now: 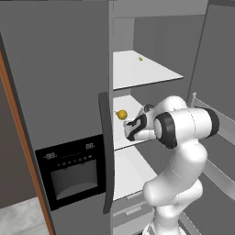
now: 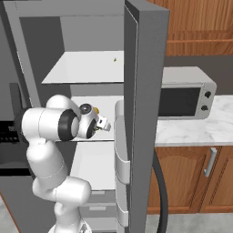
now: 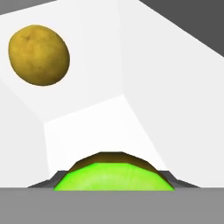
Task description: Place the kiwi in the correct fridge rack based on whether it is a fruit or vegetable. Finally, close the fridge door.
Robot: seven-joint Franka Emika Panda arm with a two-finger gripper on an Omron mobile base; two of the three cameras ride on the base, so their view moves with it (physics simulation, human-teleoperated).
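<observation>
One fruit sits clamped in my gripper (image 3: 113,186): the kiwi (image 3: 113,175), bright green with a brown rim, low centre of the hand view. That view also gives me the yellow-brown fruit (image 3: 39,54) at upper left. In the left base view, my hand reaches over the middle fridge rack (image 1: 120,137) at mid-frame. The right base view adds the fridge door (image 2: 141,113), open, and the microwave (image 2: 184,93).

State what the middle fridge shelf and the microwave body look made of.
Fridge rack: matte white board, likely plastic or coated; flat, opaque, no wires or gloss. Microwave: pale grey casing, metal-like or painted, with a dark glassy door; the rendering leaves it open.
</observation>
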